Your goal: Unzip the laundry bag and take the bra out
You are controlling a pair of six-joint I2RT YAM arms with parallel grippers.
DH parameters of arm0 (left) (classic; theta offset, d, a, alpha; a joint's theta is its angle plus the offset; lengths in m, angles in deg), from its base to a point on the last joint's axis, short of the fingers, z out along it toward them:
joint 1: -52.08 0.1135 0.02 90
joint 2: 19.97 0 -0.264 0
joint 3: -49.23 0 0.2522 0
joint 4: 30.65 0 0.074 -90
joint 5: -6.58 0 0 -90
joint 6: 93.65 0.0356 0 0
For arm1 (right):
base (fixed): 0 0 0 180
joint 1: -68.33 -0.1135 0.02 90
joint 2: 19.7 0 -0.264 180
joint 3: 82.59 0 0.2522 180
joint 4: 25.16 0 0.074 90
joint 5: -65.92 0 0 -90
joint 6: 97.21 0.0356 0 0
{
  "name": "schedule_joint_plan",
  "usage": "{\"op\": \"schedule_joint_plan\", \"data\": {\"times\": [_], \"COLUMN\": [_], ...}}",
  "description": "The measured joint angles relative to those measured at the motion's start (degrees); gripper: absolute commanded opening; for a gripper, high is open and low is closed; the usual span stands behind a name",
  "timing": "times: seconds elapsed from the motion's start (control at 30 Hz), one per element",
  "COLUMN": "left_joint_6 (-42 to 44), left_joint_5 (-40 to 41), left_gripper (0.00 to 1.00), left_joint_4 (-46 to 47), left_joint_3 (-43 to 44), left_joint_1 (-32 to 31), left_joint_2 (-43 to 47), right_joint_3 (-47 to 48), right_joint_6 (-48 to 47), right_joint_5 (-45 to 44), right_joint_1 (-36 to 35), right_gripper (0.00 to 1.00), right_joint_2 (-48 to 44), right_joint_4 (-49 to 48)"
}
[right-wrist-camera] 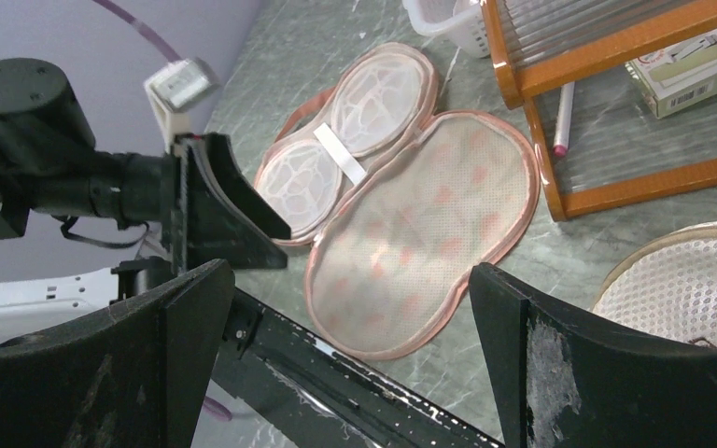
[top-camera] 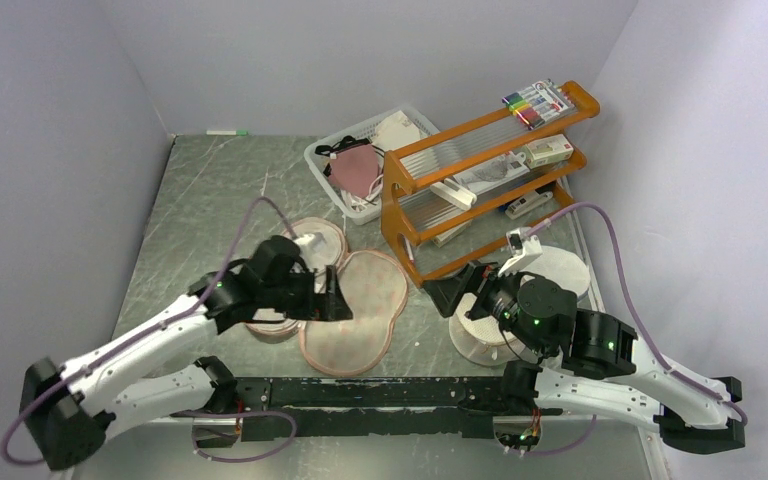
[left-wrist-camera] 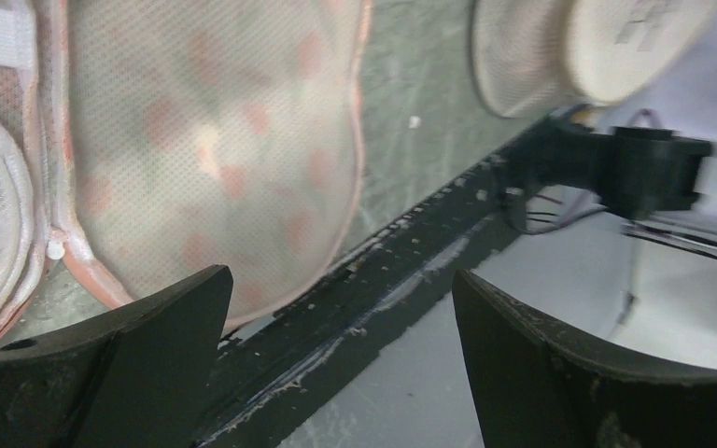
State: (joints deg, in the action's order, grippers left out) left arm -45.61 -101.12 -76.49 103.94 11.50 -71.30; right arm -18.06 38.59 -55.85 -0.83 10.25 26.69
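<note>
My left gripper (top-camera: 336,300), jaws wide apart, hovers over the unzipped peach flower-print laundry bag (top-camera: 365,320), which lies flat btwn the black front rail (top-camera: 360,392) & the orange wooden rack (top-camera: 395,200). My right gripper (right-wrist-camera: 350,280) is spread too, holding nothing. The dusty-pink bra (top-camera: 355,170) sits in the white plastic basket (top-camera: 318,165) behind.

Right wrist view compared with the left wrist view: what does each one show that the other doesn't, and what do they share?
Only the right wrist view shows the orange shelf rack, the white plastic basket's corner and the black left gripper. Only the left wrist view shows a blurred black arm part with cables. Both show the peach flower-print fabric laundry bag, unzipped and spread flat, the white round mesh drum, and the black rail along the table's near edge.
</note>
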Motion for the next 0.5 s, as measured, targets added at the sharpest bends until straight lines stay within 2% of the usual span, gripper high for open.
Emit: {"op": "schedule_joint_plan", "data": {"times": [0.17, 0.3, 0.43, 0.5], "left_joint_6": [-2.08, -3.45, -3.26, -2.95], "left_joint_5": [18.53, 32.65, 38.95, 40.22], "left_gripper": [0.99, 0.86, 0.67, 0.63], "left_joint_4": [-1.90, -5.14, -5.68, -5.60], "left_joint_3": [7.34, 18.23, 24.17, 25.33], "left_joint_1": [-18.32, -30.29, -34.80, -35.60], "left_joint_2": [-12.00, -24.79, -35.60, -39.74], "right_joint_3": [0.07, 0.42, 0.57, 0.68], "right_joint_6": [-0.24, -0.24, -0.24, -0.22], "right_joint_5": [-0.85, -1.42, -2.12, -2.38], "right_joint_1": [0.00, 0.00, 0.00, 0.00], "right_gripper": [1.00, 1.00, 1.00, 1.00], "right_joint_2": [0.02, -0.28, -1.88, -2.60], "right_joint_4": [0.81, 1.88, 2.97, 3.37]}}
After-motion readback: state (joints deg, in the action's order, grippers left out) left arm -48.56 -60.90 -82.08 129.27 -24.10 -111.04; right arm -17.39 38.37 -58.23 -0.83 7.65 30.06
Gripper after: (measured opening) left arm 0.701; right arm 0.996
